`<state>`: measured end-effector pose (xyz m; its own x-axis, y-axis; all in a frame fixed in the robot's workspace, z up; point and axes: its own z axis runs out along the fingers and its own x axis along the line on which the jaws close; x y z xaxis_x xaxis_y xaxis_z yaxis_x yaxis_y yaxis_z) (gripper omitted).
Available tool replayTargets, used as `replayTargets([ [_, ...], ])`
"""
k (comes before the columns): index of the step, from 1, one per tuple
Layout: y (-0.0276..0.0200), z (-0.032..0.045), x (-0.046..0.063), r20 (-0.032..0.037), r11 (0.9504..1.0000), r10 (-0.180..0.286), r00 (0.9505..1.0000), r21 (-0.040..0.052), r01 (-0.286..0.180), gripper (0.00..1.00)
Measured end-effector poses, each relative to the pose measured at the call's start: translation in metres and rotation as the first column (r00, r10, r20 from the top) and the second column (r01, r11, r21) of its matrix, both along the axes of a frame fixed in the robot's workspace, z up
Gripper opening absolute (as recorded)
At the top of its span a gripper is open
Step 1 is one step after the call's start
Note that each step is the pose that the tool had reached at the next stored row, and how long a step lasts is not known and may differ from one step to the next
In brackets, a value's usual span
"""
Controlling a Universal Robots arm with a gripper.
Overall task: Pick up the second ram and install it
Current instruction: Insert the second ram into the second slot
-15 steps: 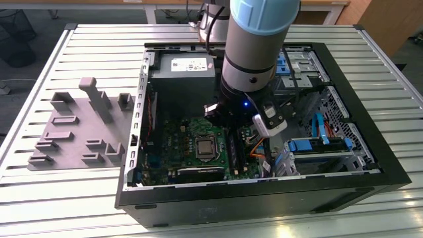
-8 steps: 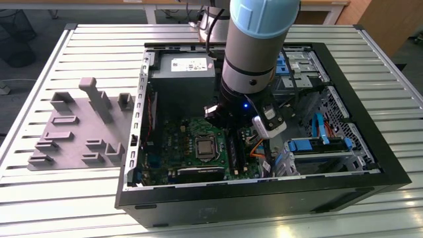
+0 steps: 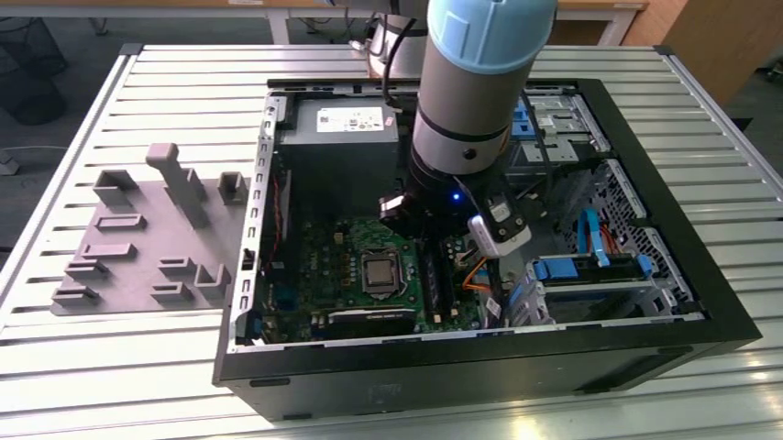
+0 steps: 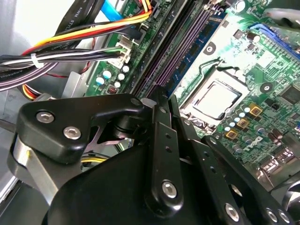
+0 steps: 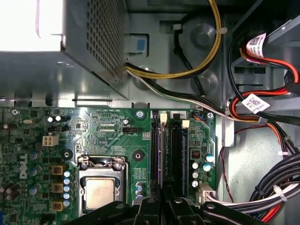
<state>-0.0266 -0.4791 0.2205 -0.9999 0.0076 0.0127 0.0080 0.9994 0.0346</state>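
The gripper [image 4: 161, 96] is down in the case [image 3: 685, 275] over the RAM slots [image 5: 166, 154] — fingers pressed together, holding nothing visible.

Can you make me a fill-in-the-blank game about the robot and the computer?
1. The gripper hangs right above the long memory ____ on the motherboard.
2. The computer case lies on its side with its cover ____.
3. The shiny square processor sits in the middle of the ____.
4. The grey holder tray sits ____ the case.

Missing words: slots; off; motherboard; outside
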Motion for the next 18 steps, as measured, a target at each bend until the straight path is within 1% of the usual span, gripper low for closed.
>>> replayTargets([
  [8, 0.0000, -0.0038, 0.0002, -0.0004, 1.0000, 0.000, 1.0000, -0.0001, 0.000, 0.14],
  [18, -0.0002, -0.0058, 0.0010, -0.0010, 1.0000, 0.000, 1.0000, -0.0001, 0.000, 0.14],
])
